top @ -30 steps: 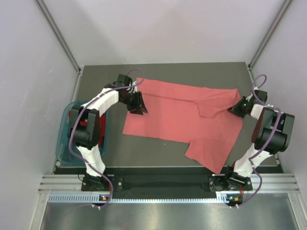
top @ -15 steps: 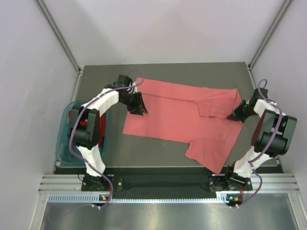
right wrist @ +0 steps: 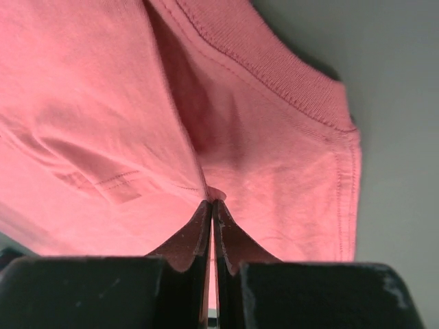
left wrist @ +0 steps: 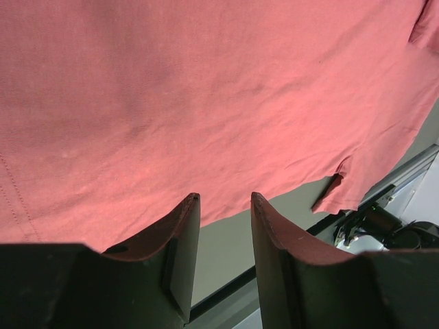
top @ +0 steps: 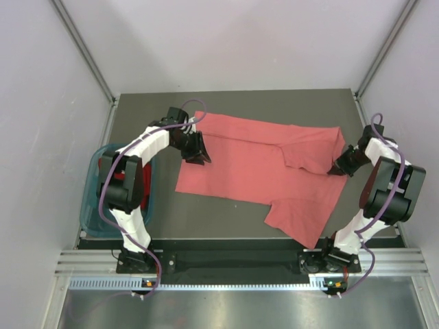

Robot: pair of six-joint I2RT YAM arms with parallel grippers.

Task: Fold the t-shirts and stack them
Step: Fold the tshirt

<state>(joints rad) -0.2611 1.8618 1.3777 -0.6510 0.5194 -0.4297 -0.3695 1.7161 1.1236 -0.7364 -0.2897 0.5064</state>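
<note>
The light salmon-pink t-shirt [top: 260,168] lies spread on the dark table, one sleeve folded in at the upper right and a flap hanging toward the near edge. My left gripper [top: 200,152] is open at the shirt's left edge; in the left wrist view its fingers [left wrist: 225,199] straddle the hem above bare table. My right gripper [top: 337,166] is shut on a pinched ridge of the pink t-shirt [right wrist: 226,137] by the right sleeve, its fingertips [right wrist: 212,202] pressed together. The deep red t-shirt [top: 142,184] shows partly inside the basket, behind the left arm.
A teal plastic basket [top: 91,205] sits on the table's left side beside the left arm. The table's near rail [top: 226,260] runs along the front. Grey walls and metal posts enclose the back and sides.
My right gripper has moved a little toward the near side onto the shirt's right sleeve area and is pinching the cloth. The left arm has not moved.
</note>
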